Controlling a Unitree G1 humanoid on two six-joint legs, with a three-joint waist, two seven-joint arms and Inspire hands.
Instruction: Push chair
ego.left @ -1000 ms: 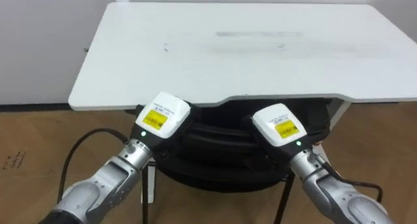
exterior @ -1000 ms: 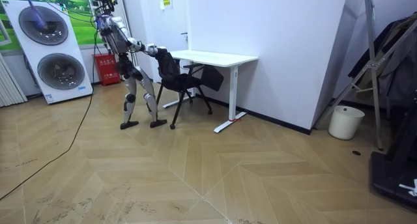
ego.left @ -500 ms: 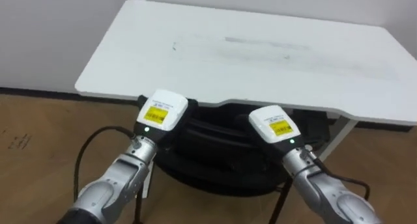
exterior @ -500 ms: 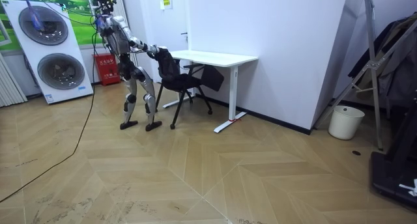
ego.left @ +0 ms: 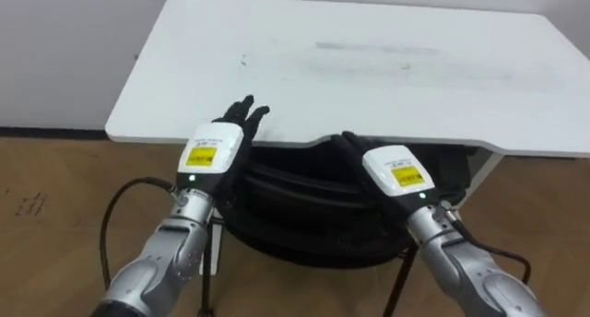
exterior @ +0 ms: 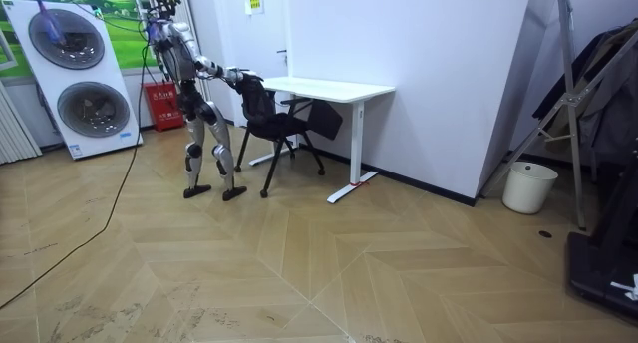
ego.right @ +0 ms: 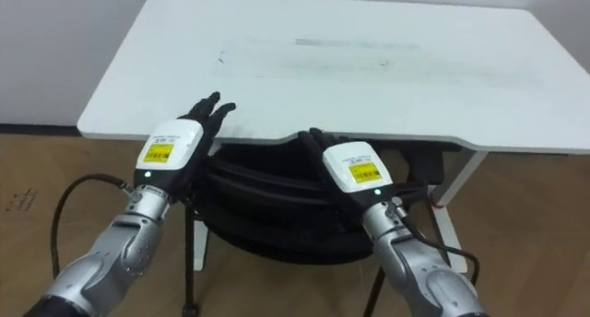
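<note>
Desk point(ego.left: 369, 68): white, set against the wall; its front edge overhangs the chair and likely limits further travel.
Chair point(ego.left: 295, 206): black, mostly tucked beneath the desk, backrest facing the robot.
Right hand point(ego.left: 392, 170): fingers straight against the backrest top, apparently letting go.
Left hand point(ego.left: 214, 151): fingers spread, above the backrest, holding nothing.

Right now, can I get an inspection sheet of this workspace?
Surface: white desk, faint marks on top.
Job's things: black chair, partly under the desk.
Clutter: nothing seen.
Robot hands: left robot hand open, fingers straight over the desk edge; right robot hand at the chair's back.
Cables: nothing seen apart from the robot's own.
Surroundings: stacked washing machines, white bin, wood floor.
</note>
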